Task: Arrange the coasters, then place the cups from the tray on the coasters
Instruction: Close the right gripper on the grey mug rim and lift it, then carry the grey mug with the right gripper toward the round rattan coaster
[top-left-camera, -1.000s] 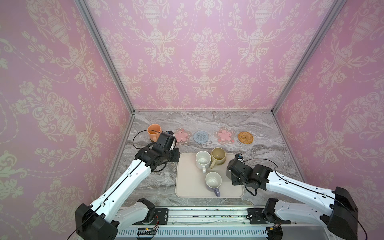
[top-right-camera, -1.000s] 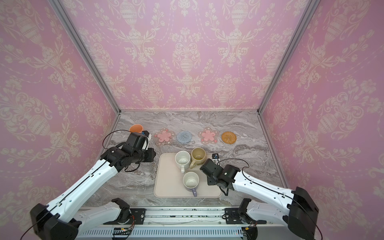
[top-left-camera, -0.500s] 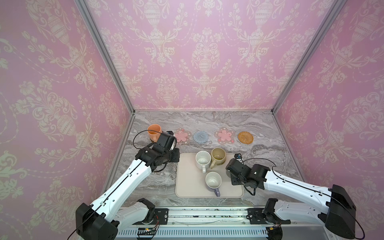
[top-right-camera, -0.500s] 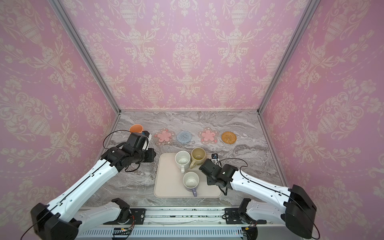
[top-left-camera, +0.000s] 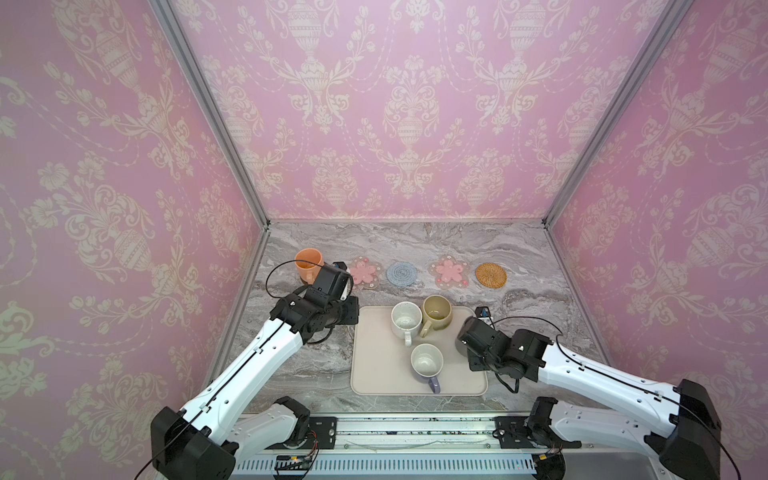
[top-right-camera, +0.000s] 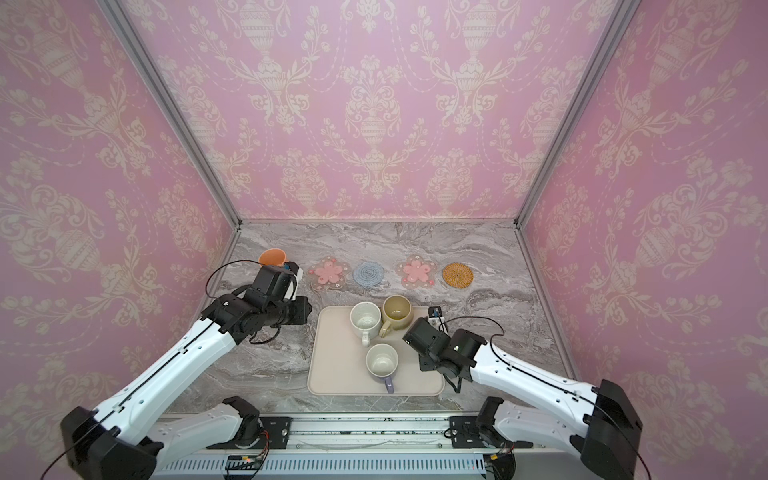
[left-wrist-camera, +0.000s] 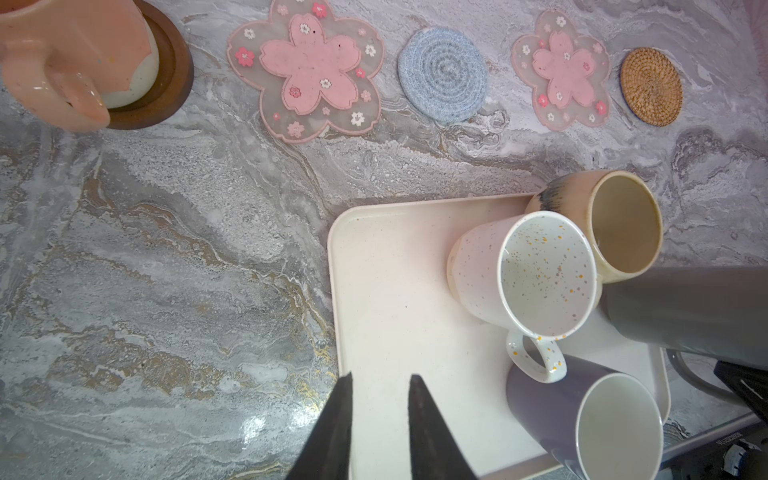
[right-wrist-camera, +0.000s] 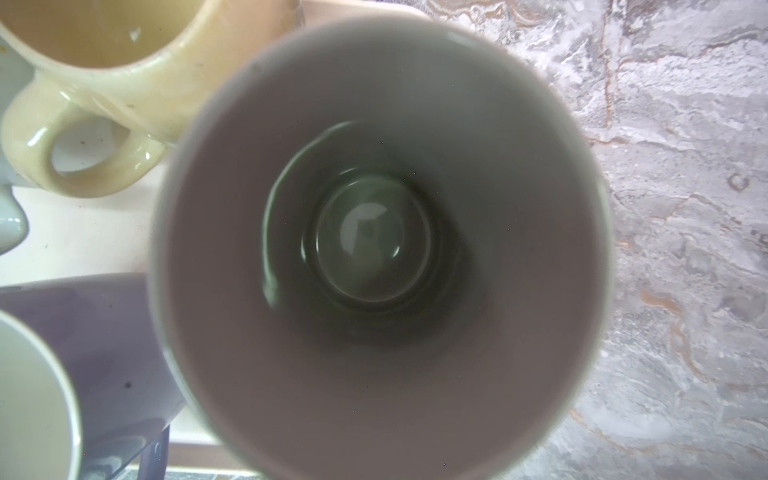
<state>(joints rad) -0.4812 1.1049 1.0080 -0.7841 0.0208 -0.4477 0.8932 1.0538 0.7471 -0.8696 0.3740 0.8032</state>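
The orange-peach cup (top-left-camera: 308, 264) stands on the dark brown coaster (left-wrist-camera: 166, 83) at the far left. To its right lie a pink flower coaster (top-left-camera: 364, 271), the blue crocheted one (top-left-camera: 402, 273), a second pink flower (top-left-camera: 449, 270) and the rattan one (top-left-camera: 491, 275). On the tray (top-left-camera: 374, 365) stand the speckled white cup (top-left-camera: 405, 322), the beige-yellow cup (top-left-camera: 436, 312) and the lavender cup (top-left-camera: 427, 360). My right gripper (top-left-camera: 471, 347) is shut at the tall dark grey cup (right-wrist-camera: 374, 249) on the tray's right side, its fingers hidden. My left gripper (left-wrist-camera: 380, 376) hangs slightly open and empty over the tray's left rim.
Pink patterned walls close in the marble table (top-left-camera: 316, 365) on three sides. A metal rail (top-left-camera: 399, 432) with both arm bases runs along the front edge. Bare marble lies left of the tray and between the tray and the coaster row.
My right gripper has closed at the dark grey cup and edged a little away from the tray's middle. The left arm has stayed still.
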